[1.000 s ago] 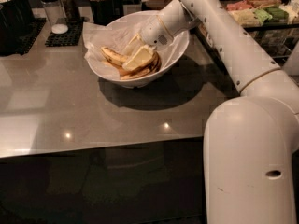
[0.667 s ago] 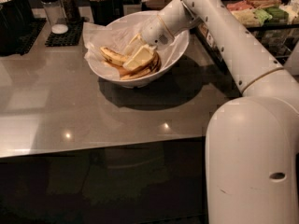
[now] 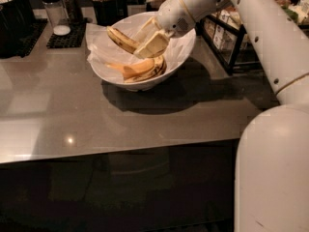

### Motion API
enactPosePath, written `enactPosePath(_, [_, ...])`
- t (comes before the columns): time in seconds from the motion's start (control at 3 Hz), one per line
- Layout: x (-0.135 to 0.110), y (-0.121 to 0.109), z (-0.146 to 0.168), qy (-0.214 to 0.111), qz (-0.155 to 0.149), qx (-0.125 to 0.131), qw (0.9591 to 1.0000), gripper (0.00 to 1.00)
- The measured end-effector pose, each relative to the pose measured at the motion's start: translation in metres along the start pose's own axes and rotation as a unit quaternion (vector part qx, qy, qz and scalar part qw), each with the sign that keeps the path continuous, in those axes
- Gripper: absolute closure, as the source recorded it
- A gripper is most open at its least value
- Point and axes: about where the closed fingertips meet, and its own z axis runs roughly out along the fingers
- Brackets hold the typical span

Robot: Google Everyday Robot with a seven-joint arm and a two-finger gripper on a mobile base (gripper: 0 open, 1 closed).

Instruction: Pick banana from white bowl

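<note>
Claw [image 3: 146,44] has lifted banana [image 3: 120,38] (gripped tight) within white bowl [image 3: 114,80].

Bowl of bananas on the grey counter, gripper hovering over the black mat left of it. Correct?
No. The camera view shows the gripper down in the bowl, at the speckled banana, not over the mat. The rest stands: the bowl is on the grey counter, with bananas in it.
</note>
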Motion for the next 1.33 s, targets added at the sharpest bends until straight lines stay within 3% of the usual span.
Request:
enactPosePath(0.67, [-0.011, 0.063, -0.034, -0.025, 0.044, 0.035, 0.9981, 1.00])
enactPosePath(1.0, [-0.012, 0.099, -0.039, -0.046, 0.066, 0.056, 0.9952, 1.00])
enactPosePath(1.33, [-0.011, 0.125, -0.047, -0.046, 0.084, 0.077, 0.9924, 1.00])
